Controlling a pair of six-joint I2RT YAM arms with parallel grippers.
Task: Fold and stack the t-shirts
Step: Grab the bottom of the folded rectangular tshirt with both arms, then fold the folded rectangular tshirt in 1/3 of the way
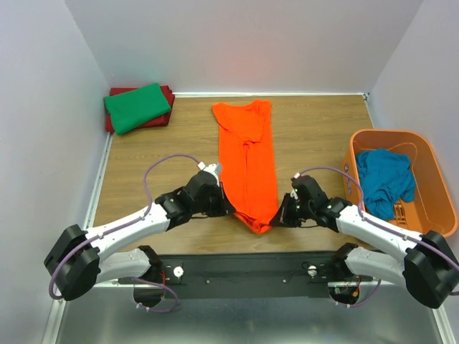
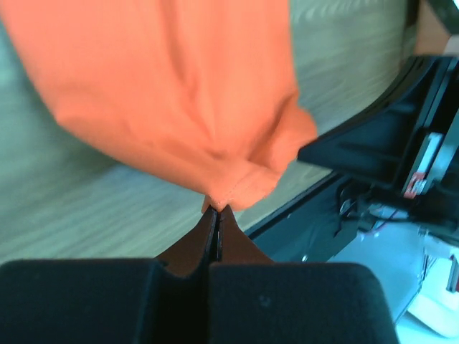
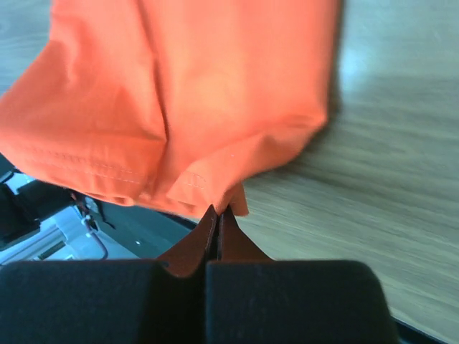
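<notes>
An orange t-shirt point(image 1: 247, 154) lies folded lengthwise into a long strip down the middle of the table, collar end far, hem end near. My left gripper point(image 1: 228, 208) is shut on the hem's left corner point(image 2: 229, 190). My right gripper point(image 1: 278, 215) is shut on the hem's right corner point(image 3: 215, 193). In both wrist views the cloth bunches right at the pinched tips. A folded green t-shirt point(image 1: 136, 106) rests on a dark red one point(image 1: 166, 94) at the far left. A teal blue t-shirt point(image 1: 385, 180) lies crumpled in the basket.
The rigid orange plastic basket point(image 1: 434, 183) stands at the right edge of the table. White walls close in the back and both sides. The black mounting rail point(image 1: 251, 276) with the arm bases runs along the near edge.
</notes>
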